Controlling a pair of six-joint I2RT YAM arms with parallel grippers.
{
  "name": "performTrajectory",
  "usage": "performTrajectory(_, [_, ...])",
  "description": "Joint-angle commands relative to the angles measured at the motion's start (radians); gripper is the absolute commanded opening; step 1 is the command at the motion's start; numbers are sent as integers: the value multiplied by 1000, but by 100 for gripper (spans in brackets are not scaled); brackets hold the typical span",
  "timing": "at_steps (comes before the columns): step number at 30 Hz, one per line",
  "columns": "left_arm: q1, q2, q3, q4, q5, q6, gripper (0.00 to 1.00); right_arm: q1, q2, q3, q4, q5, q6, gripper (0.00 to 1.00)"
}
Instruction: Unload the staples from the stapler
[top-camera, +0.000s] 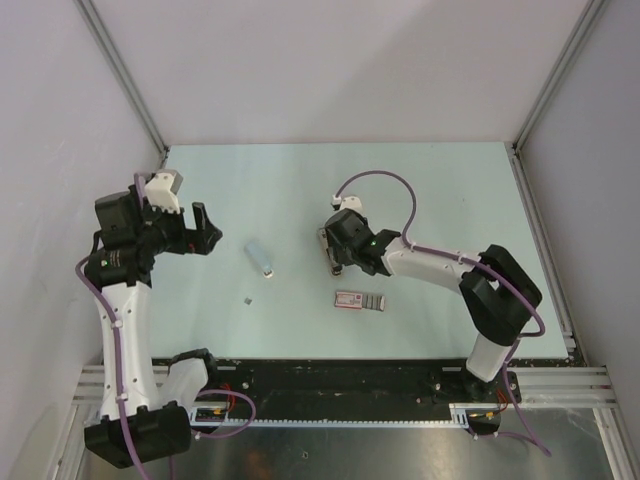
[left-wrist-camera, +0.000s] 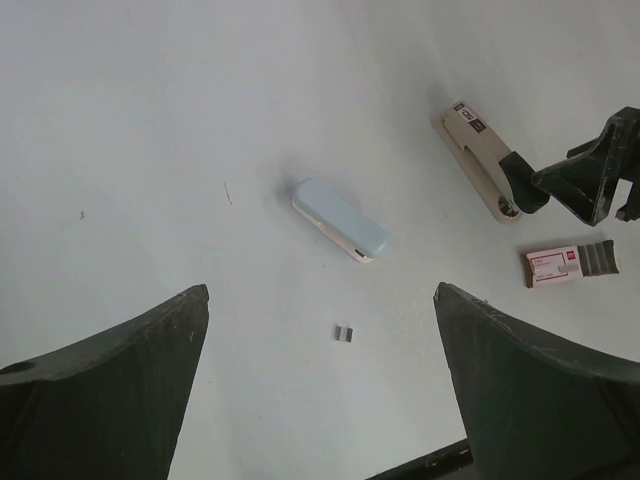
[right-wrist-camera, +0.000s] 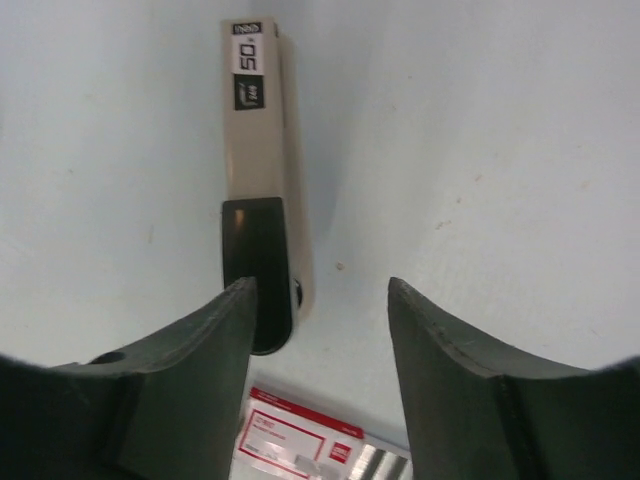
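In mid-frame the right gripper (right-wrist-camera: 322, 292) hangs half open over the cream stapler's (right-wrist-camera: 262, 160) black end, apparently lining up a grasp, while the left gripper (left-wrist-camera: 320, 297), fully unclenched, waits empty at the left.

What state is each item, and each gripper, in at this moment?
Cream bar-shaped stapler with black end: lying flat on table, ungripped.
Pink-labelled rectangular staple box: lying flat, grey staples showing at one end.
Small grey staple strip: loose on table.
Pale blue rounded bar: lying flat, untouched.
Left gripper: open, empty.
Right gripper: open, empty.
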Motion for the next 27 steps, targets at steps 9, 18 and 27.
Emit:
performTrajectory(9, [-123, -70, -4, -19, -148, -17, 99, -225, -142, 94, -129, -168, 169, 99])
performTrajectory(18, [-130, -216, -17, -48, -401, 126, 99, -207, -181, 131, -137, 96, -22, 85])
performTrajectory(27, [-129, -217, -31, -50, -451, 204, 5, -387, -138, 147, -193, -322, 74, 0])
